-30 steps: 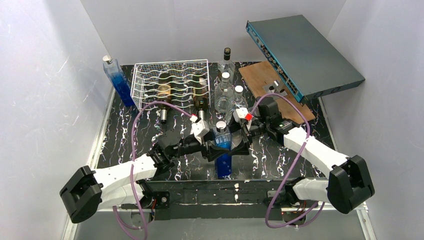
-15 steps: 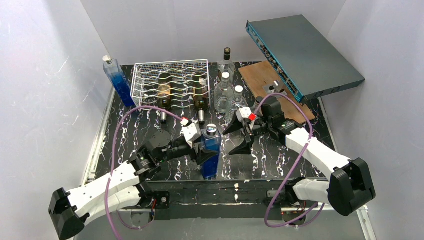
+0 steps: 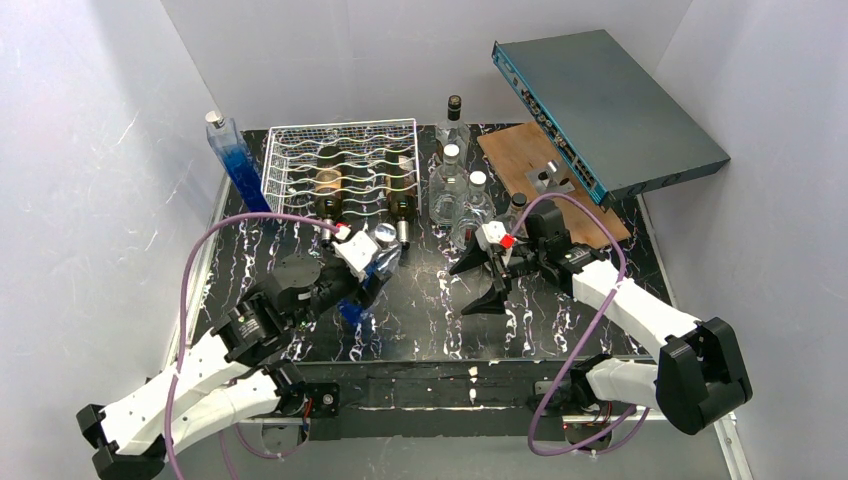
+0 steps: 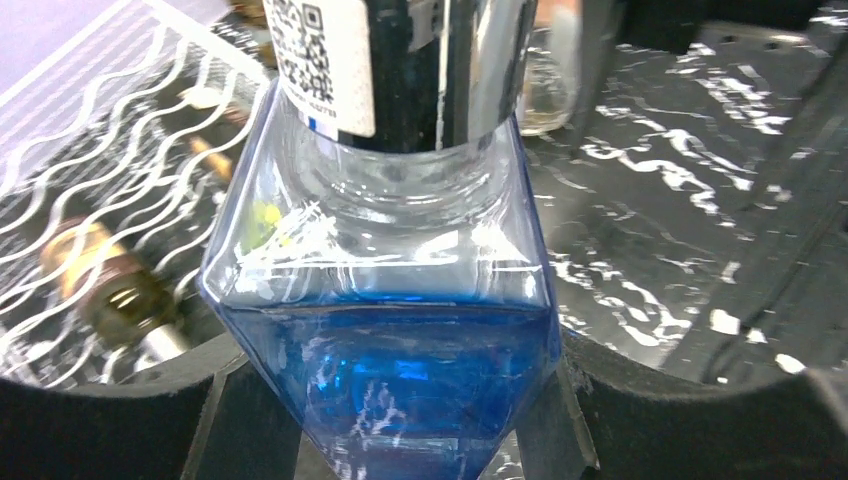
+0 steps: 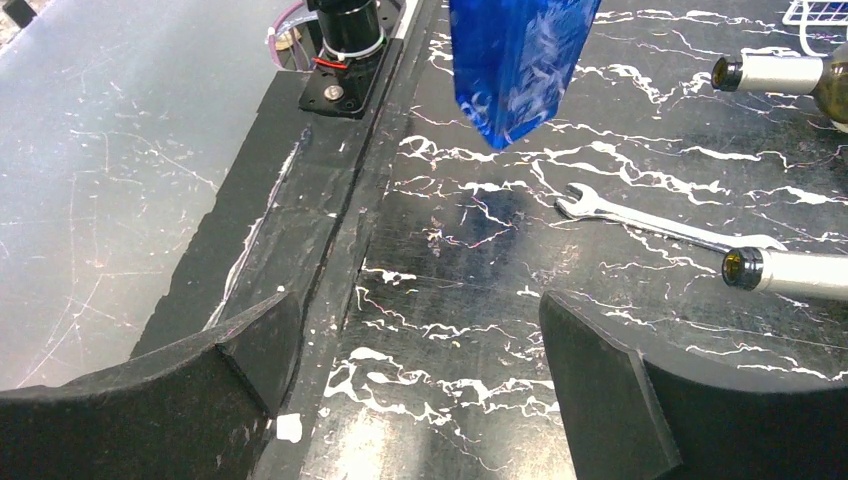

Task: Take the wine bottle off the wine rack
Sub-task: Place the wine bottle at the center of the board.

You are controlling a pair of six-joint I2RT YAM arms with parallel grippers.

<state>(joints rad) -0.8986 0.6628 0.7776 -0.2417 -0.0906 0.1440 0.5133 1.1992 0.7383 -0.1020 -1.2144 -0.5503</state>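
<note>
**Blue square bottle (image 4: pixel 390 340) clamped by the left end effector (image 3: pixel 368 272), drawn leftward and tilted since 0.5 s ago.**
The right end effector (image 3: pixel 478 282) is held spread and empty over the table (image 3: pixel 430 325). 2 dark wine bottles (image 3: pixel 328 185) are seen lying in the wine rack (image 3: pixel 290 150).

The top external view looks down from high behind over the whole table (image 3: pixel 430 320). The left wrist camera sits tight against the blue bottle (image 4: pixel 400 380), facing the wine rack (image 4: pixel 90 130). The right wrist camera, low over the table, shares that bottle's bottom.
</note>
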